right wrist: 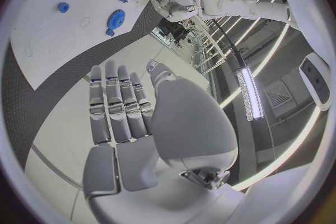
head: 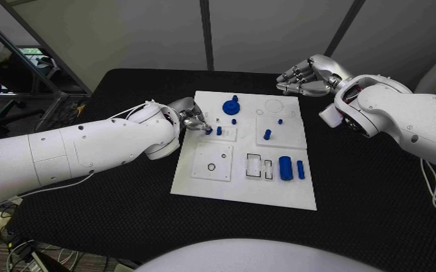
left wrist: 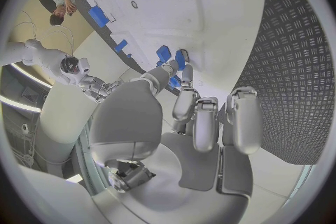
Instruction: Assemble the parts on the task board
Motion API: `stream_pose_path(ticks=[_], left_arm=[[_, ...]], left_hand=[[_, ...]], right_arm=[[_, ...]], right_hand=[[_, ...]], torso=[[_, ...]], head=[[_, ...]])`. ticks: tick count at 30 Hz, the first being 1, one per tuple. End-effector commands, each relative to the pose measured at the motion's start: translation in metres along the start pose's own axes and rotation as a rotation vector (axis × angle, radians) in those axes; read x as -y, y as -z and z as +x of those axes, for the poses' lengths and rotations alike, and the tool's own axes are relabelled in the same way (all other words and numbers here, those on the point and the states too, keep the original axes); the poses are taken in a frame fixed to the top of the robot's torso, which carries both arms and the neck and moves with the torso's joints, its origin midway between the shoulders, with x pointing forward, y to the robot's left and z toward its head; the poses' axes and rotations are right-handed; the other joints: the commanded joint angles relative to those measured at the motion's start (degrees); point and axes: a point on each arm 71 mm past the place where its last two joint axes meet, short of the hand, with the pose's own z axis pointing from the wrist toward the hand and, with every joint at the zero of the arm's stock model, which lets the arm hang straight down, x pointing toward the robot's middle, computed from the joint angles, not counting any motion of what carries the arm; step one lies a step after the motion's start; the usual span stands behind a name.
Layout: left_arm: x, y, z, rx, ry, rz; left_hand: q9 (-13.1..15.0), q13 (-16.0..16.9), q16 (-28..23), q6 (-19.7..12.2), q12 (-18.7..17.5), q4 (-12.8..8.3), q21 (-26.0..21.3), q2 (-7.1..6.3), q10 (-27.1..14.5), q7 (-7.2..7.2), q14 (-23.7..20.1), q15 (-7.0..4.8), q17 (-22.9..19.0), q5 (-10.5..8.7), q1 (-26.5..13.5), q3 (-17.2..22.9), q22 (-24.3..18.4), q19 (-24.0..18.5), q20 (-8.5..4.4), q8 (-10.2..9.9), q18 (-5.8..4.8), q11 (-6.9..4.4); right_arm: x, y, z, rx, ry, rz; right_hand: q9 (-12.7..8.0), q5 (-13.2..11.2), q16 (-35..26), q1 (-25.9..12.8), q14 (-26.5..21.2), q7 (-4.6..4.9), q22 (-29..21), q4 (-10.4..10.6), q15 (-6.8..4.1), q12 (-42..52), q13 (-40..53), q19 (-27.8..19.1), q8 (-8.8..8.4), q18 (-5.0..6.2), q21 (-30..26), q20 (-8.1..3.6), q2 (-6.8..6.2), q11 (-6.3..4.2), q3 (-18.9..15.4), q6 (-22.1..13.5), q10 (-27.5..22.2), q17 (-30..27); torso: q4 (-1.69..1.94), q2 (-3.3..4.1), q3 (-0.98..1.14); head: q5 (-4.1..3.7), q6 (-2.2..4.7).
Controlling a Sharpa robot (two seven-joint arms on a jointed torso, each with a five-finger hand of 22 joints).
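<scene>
the left hand [head: 193, 119] reaches in over the left edge of the white task board [head: 218, 181], which lies on the black tabletop [head: 109, 221]. its fingertips [left wrist: 183, 70] close on a small blue part [head: 208, 131], pinching it above the board's surface; the left wrist view shows the same blue piece [left wrist: 180, 60] between the fingertips, with the other fingers curled back toward the palm. just beyond those fingertips stands a short blue peg [head: 219, 130], and a little farther off a blue gear [head: 232, 106] with a knob on top. a second small blue stub [head: 234, 121] sits between the gear and the peg. nearer the robot from the left hand lie a square plate with a black ring [head: 212, 166] and two empty rectangular slots [head: 254, 166]. farther right stand a thick blue cylinder [head: 285, 168] and a slim blue bar [head: 300, 170], side by side, and an upright blue pin [head: 267, 135] above them. the right hand [head: 306, 77] hovers off the board beyond its far right corner, well apart from every part, holding nothing; its fingers are curled inward in the head view, while the right wrist view shows them [right wrist: 115, 102] lying close together.
</scene>
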Motion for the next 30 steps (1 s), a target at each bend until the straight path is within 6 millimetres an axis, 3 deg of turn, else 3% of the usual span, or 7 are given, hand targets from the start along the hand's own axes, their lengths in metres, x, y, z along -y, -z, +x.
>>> stream_pose_path(ticks=[1,23,30], left_arm=[[-0.0011,0.0007,-0.0016,0.015,-0.010,-0.004],[-0.0014,0.0028,0.0011,-0.026,-0.031,-0.003],[-0.0012,0.0036,0.0038,-0.062,-0.051,-0.001]], left_hand=[[13.74,0.23,0.14,0.71,0.35,2.81,0.34,0.90,0.62,-0.78,5.99,-0.46,15.06,0.35,0.55,2.75,10.46,3.21,-0.28,0.29,-1.01,-0.04],[13.77,0.62,0.14,0.82,0.60,2.43,0.50,0.75,0.89,-0.89,5.99,-0.51,15.06,0.39,0.79,2.68,10.56,3.28,-0.32,0.46,-1.04,-0.13],[13.71,1.19,0.14,0.91,0.91,2.05,0.54,-1.13,1.20,-1.14,5.99,-0.63,15.06,0.37,0.24,1.42,10.64,3.32,-0.39,0.69,-1.06,-0.30]], right_arm=[[-0.0018,-0.0006,-0.0003,0.001,0.003,-0.010],[-0.0015,-0.0007,-0.0003,0.000,0.003,-0.009],[-0.0014,-0.0006,-0.0005,0.000,0.003,-0.008]], right_hand=[[0.00,0.15,-0.15,-0.21,-0.46,0.02,-0.09,-0.16,0.11,0.05,-0.07,0.24,-0.03,0.33,-0.22,0.09,0.37,-0.01,0.10,-0.34,-0.44,-0.06],[0.02,0.19,-0.14,-0.26,-0.49,0.03,-0.08,-0.17,0.13,0.07,-0.07,0.29,0.00,0.34,-0.37,0.10,0.41,0.00,0.15,-0.35,-0.48,-0.14],[0.02,0.19,-0.14,-0.30,-0.50,0.04,-0.08,-0.15,0.13,0.07,-0.06,0.30,0.00,0.34,-0.40,0.11,0.42,0.01,0.15,-0.35,-0.49,-0.16]], torso=[[0.02,-0.01,0.00],[-0.08,0.01,0.03],[0.03,0.00,0.03]], head=[[0.11,-0.12],[0.14,-0.41],[0.12,-0.48]])
